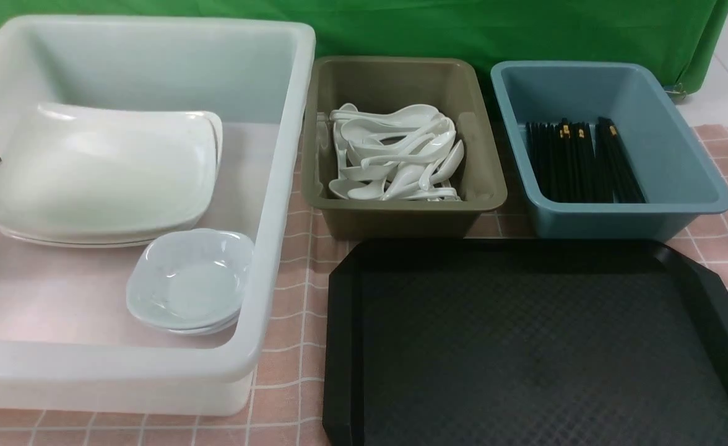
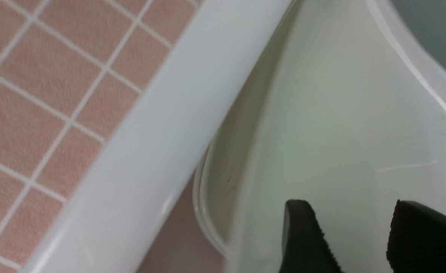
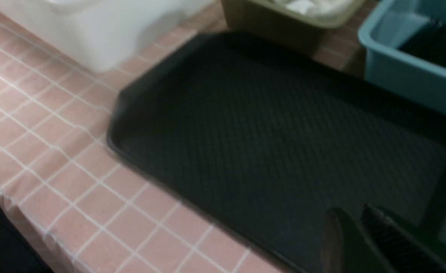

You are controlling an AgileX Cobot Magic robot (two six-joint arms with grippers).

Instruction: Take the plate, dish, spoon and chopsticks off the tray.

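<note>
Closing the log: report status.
Left fingers open over large white square plate in white tub. Right fingers near-shut, empty. Black plastic tray bare; nothing blocking.

The front camera stands on the robot's side, between the arms. It looks forward and down from a middle distance on the white tub [image 1: 290, 124], the olive tub [image 1: 401, 205], the blue tub [image 1: 618, 223] and most of the tray [image 1: 339, 347].

The left wrist camera sits just behind the left pincer [image 2: 350, 204]. It looks along the fingers, very near, on the plate [image 2: 340, 113] under the tips, with the white tub's rim and the tablecloth [image 2: 37, 94] to one side.

The right wrist camera looks past the right pincer [image 3: 351, 209], less near, over the tray. The three tubs lie beyond the tips. This view shares the tray and tubs with the front view. The left wrist view shares the plate and the tub rim with it.
</note>
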